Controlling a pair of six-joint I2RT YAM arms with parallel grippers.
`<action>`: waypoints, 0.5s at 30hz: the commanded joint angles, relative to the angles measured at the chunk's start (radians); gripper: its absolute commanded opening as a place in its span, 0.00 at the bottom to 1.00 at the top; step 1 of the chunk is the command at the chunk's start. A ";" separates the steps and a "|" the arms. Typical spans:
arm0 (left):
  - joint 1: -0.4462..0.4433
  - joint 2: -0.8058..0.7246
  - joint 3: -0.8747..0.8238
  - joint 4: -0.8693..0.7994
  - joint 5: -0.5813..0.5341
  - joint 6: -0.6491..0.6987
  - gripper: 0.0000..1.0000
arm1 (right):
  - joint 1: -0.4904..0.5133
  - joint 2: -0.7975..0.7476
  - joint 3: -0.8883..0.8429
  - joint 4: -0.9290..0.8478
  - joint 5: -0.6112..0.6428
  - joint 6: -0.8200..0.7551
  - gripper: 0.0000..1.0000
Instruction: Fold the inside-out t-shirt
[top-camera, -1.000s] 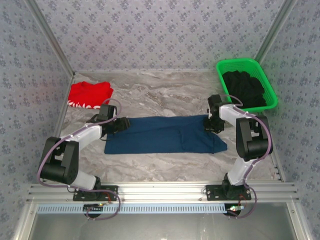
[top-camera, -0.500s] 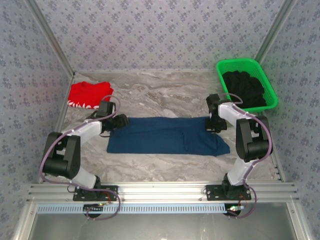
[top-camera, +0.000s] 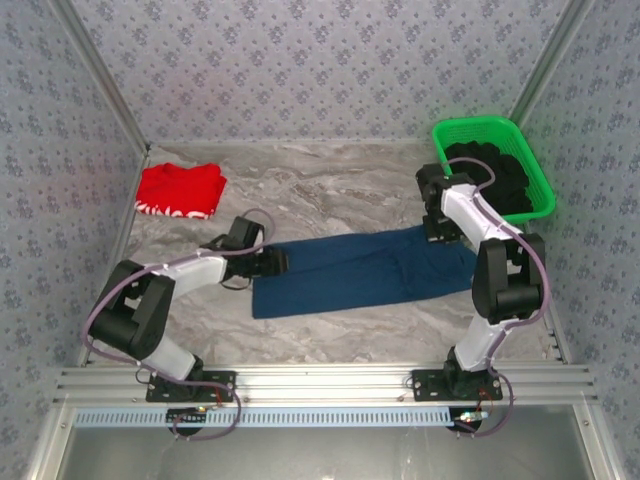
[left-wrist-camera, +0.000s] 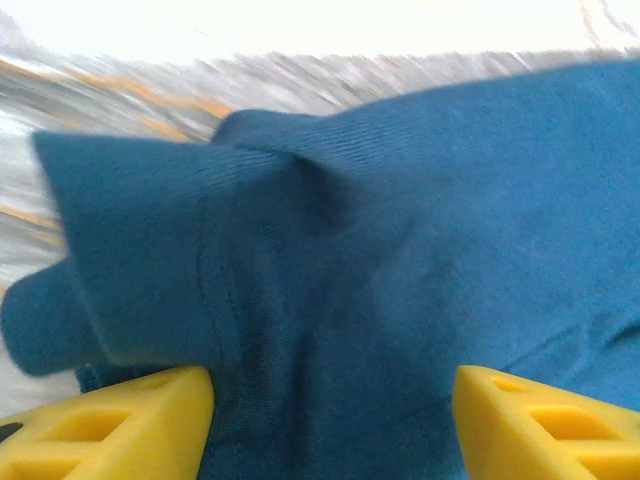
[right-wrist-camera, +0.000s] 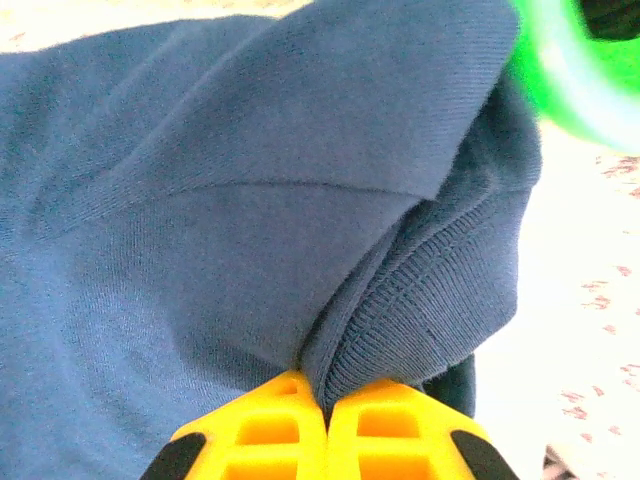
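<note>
The inside-out t-shirt is a navy-blue cloth lying as a long band across the middle of the marble table. My left gripper sits over its left end. In the left wrist view the gripper is open, its yellow fingers standing wide apart over the rumpled blue t-shirt. My right gripper is at the shirt's right end, near the basket. Seen from the right wrist, that gripper is shut on a ribbed edge of the t-shirt, which rises in a fold.
A folded red garment lies at the back left by the wall. A green basket holding black clothing stands at the back right, close behind my right gripper; its rim is blurred in the right wrist view. Bare marble table lies behind the shirt.
The shirt has slid right and its right end has been drawn back toward the basket by the right gripper, which closed on it. The left gripper moved right over the shirt's left end.
</note>
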 joint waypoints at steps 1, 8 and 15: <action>-0.091 0.011 -0.024 -0.068 0.045 -0.074 0.65 | -0.001 0.011 0.084 -0.107 0.141 -0.044 0.00; -0.168 0.010 0.031 -0.062 0.010 -0.108 0.65 | 0.123 0.017 0.167 -0.213 0.210 -0.023 0.00; -0.118 -0.075 0.042 -0.140 -0.083 -0.048 0.67 | 0.415 0.059 0.242 -0.375 0.207 0.134 0.00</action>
